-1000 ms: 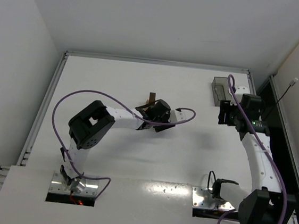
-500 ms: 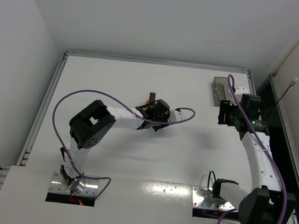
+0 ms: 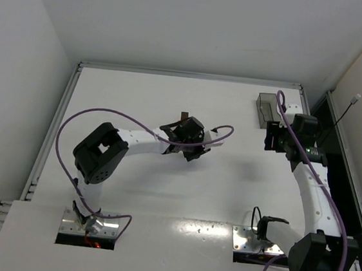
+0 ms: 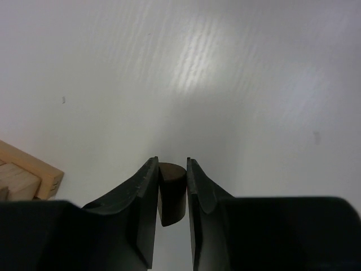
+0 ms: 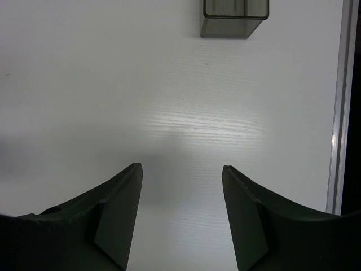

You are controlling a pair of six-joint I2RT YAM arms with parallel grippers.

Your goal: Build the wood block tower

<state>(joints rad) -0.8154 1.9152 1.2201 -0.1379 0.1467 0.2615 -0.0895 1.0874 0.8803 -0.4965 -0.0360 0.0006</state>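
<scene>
The wood blocks lie in a wooden tray near the middle of the white counter [image 3: 127, 91]. From above, only a small dark brown part shows at the far side of the left arm's wrist; the arm covers what is below it. In the left wrist view, light tan wooden blocks [image 4: 25, 175] lie at the lower left, cut off by the frame edge and by the pincer body. At least two tan faces can be seen there, but the exact number of blocks I cannot tell.

The left pincer [image 4: 171, 162] is closed on one small dark brown wooden piece with a rounded end [image 4: 172, 195]. Both fingers press its sides, and it is just to the right of the tan blocks, not touching them.

The right pincer [image 5: 181, 167] is well apart, at the right side of the counter. Its jaws stand apart with only bare counter between them. One dark translucent plastic tray [image 5: 228, 27] sits beyond it near the far right corner; its top is cut off in the right wrist view and what it holds cannot be made out.
</scene>
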